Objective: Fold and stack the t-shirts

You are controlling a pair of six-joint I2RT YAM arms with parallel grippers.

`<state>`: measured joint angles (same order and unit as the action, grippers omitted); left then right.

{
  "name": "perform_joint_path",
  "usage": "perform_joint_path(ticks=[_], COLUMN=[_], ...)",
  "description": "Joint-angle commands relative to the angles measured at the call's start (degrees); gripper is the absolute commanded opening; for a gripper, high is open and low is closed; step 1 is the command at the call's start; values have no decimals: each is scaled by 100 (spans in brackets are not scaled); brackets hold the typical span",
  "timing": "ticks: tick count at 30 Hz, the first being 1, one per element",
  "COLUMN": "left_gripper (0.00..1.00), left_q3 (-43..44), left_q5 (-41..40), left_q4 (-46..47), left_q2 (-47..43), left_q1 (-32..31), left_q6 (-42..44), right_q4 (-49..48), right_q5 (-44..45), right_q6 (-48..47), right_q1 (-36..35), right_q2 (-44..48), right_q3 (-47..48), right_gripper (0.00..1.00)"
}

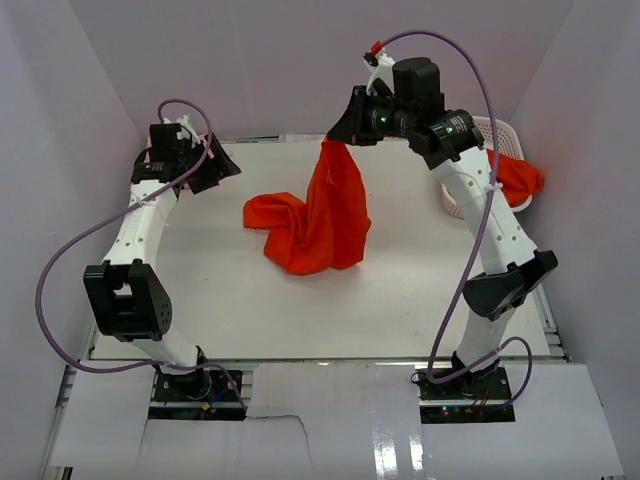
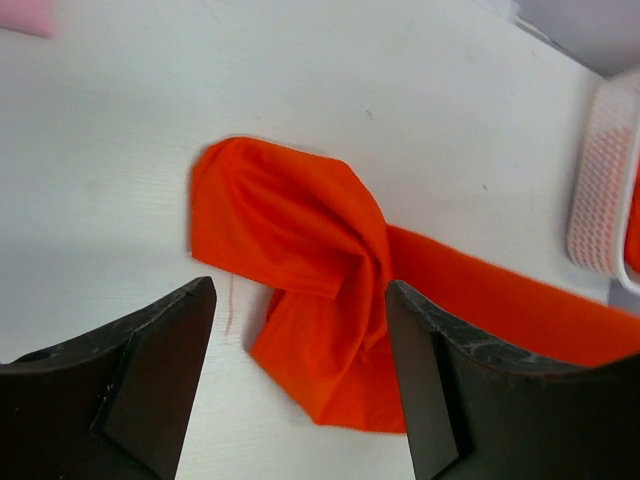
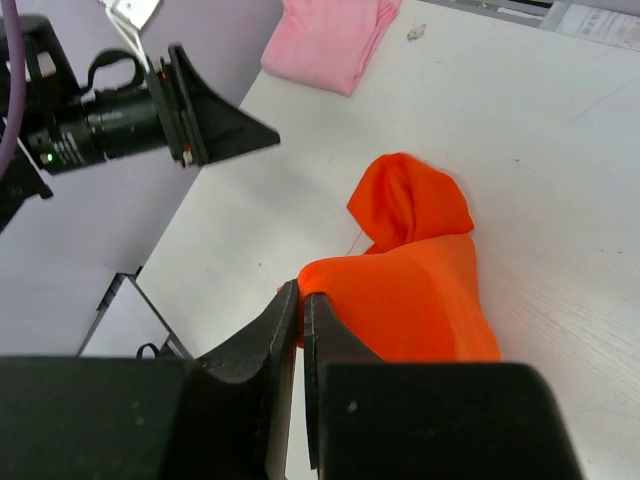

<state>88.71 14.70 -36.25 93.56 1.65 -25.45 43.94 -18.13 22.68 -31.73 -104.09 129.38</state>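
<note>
While R gripper (image 3: 300, 300) pinches orange t-shirt (image 1: 325, 215) aloft, L gripper (image 2: 300, 290) spread, empty, nearby

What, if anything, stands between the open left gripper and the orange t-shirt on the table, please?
Nothing visible does: only bare table lies between the left gripper and the orange t-shirt, at its crumpled end. The right gripper pinches the other end, raised.

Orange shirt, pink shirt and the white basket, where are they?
orange shirt (image 1: 330, 215), top view, middle of the hanging cloth
pink shirt (image 3: 325, 40), right wrist view, middle of the cloth
basket (image 2: 600, 190), left wrist view, its lattice wall
</note>
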Motion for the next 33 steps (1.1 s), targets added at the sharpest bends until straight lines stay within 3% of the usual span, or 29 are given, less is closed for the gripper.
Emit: perform_joint_path(ticks=[1, 3, 6, 13, 14, 17, 23, 28, 33], left_gripper=[80, 80, 79, 79, 79, 78, 78, 77, 75], left_q3=[-606, -898, -1294, -1724, -1803, -2295, -2420, -2121, -1726], left_q5=[1506, 1729, 1231, -1555, -2228, -3731, -4887, -6363, -6804], left_q4=[670, 908, 1137, 1243, 1287, 1533, 1586, 1656, 2078], left_q2=[-679, -882, -1269, -1577, -1586, -1569, -1086, 1, 759], left_q1=[-410, -761, -1481, -3968, -4597, -5715, -6308, -6651, -6835], left_q6=[268, 478, 962, 1893, 2008, 2439, 2510, 2791, 2827], right_q4=[-8, -324, -632, -1001, -1010, -1019, -1019, -1002, -984], right_q5=[-164, -217, -287, -489, -516, -639, -832, -955, -1069], right_q6=[9, 44, 79, 132, 140, 193, 255, 334, 378], right_q1=[254, 430, 597, 834, 861, 949, 1116, 1177, 1169], right_q2=[-76, -41, -67, -392, -488, -655, -744, -656, -594], right_q3=[167, -122, -325, -476, -449, -352, -379, -422, -458], right_gripper=[8, 8, 8, 8, 8, 8, 8, 8, 8])
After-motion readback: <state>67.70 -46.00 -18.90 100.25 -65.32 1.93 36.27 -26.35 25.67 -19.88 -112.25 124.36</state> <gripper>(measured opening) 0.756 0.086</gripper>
